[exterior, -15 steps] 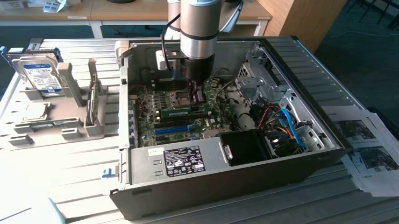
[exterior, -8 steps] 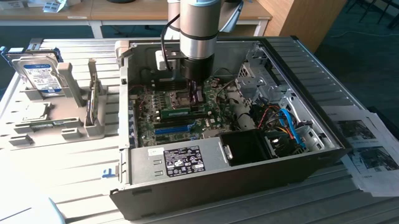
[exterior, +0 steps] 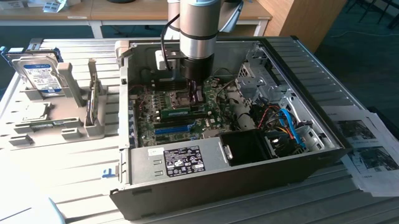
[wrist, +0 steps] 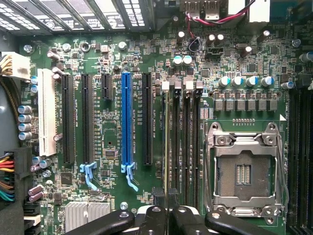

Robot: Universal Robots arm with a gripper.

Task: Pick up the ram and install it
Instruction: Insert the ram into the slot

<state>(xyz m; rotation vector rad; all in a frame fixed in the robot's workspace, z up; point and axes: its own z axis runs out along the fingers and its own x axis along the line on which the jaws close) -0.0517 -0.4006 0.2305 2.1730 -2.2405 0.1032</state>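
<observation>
The ram (wrist: 167,147) is a thin green stick seen edge-on, running along the outermost of the black memory slots (wrist: 187,147), between the long blue slot (wrist: 126,117) and the empty processor socket (wrist: 243,171). My gripper (wrist: 168,215) is shut on it, its black fingers (wrist: 151,218) pressed to either side. In the exterior view the gripper (exterior: 194,100) reaches straight down into the open computer case, and the ram (exterior: 176,112) shows as a green strip just above the motherboard. I cannot tell whether the ram is seated in the slot.
The case walls (exterior: 218,163) surround the motherboard. A black fan shroud (exterior: 249,147) and blue cables (exterior: 290,126) sit toward the exterior view's right. A grey fixture (exterior: 62,121) holding a hard drive (exterior: 40,74) stands at the left. Printed papers (exterior: 367,149) lie at the right.
</observation>
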